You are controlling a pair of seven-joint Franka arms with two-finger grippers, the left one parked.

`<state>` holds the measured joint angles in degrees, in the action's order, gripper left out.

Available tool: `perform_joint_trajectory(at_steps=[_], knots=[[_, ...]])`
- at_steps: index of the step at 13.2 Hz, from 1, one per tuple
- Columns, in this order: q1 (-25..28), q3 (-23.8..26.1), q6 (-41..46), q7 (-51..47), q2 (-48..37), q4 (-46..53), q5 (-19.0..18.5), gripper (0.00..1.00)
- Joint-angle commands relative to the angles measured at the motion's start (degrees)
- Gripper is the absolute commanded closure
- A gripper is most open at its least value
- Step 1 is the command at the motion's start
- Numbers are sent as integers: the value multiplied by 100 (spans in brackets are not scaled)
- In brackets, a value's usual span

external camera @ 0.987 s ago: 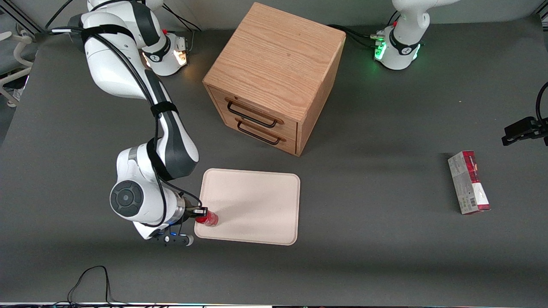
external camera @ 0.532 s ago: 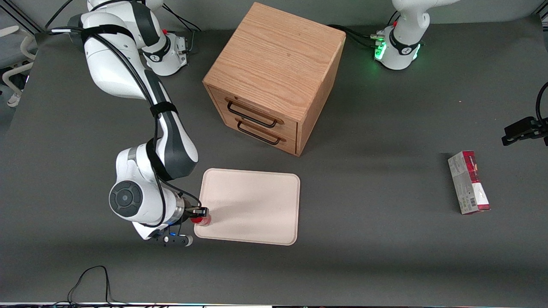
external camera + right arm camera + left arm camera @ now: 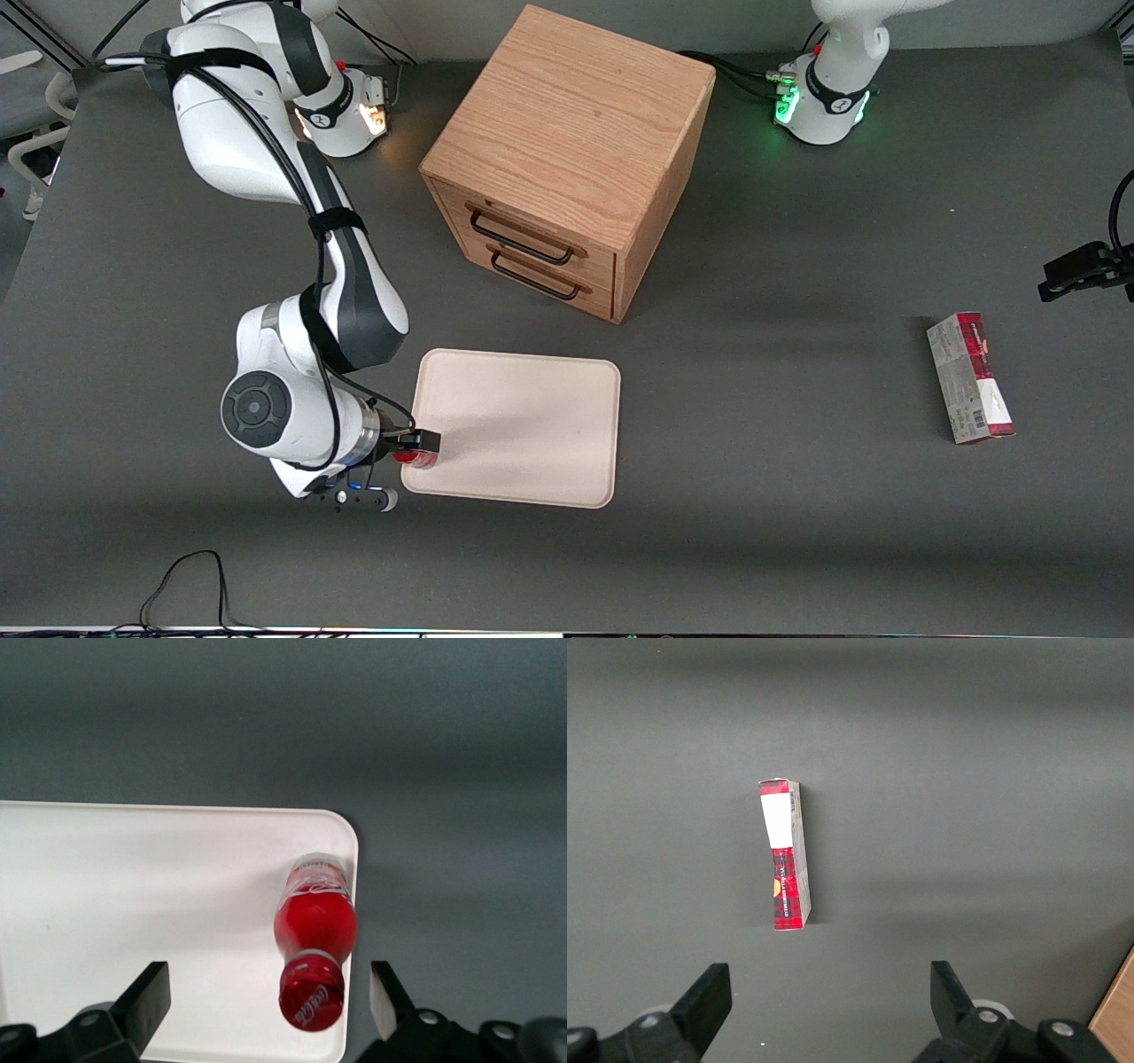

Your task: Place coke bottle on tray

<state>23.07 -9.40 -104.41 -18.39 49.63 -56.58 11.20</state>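
Observation:
The coke bottle [image 3: 315, 926], small and red with a red cap, stands upright on the tray [image 3: 133, 904], in the corner nearest the front camera at the working arm's end. My right gripper [image 3: 268, 990] hovers right above it, open, with one finger on each side of the cap and neither touching. In the front view the gripper [image 3: 423, 440] covers most of the bottle [image 3: 413, 458], which sits at the corner of the pale beige tray [image 3: 532, 425].
A wooden two-drawer cabinet [image 3: 567, 159] stands farther from the front camera than the tray. A red-and-grey carton [image 3: 970, 377] lies toward the parked arm's end of the table; it also shows in the left wrist view [image 3: 785, 855]. A cable [image 3: 186, 576] lies near the table's front edge.
The bottle has shifted slightly toward the tray's corner and now shows mostly under the gripper. The wrist has drifted a little toward the working arm's end.

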Motion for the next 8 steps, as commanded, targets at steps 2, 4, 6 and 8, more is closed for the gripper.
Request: perform_joint_trajectory(at_steps=[2,4,6,8], knots=[[-65,-44,638,99,-365,-2,-4,0],[-83,-61,1010,99,-986,-630,23,0],[-188,-105,914,212,-1769,-1632,-4,0],[-180,-315,913,528,-2577,-2520,-39,0]])
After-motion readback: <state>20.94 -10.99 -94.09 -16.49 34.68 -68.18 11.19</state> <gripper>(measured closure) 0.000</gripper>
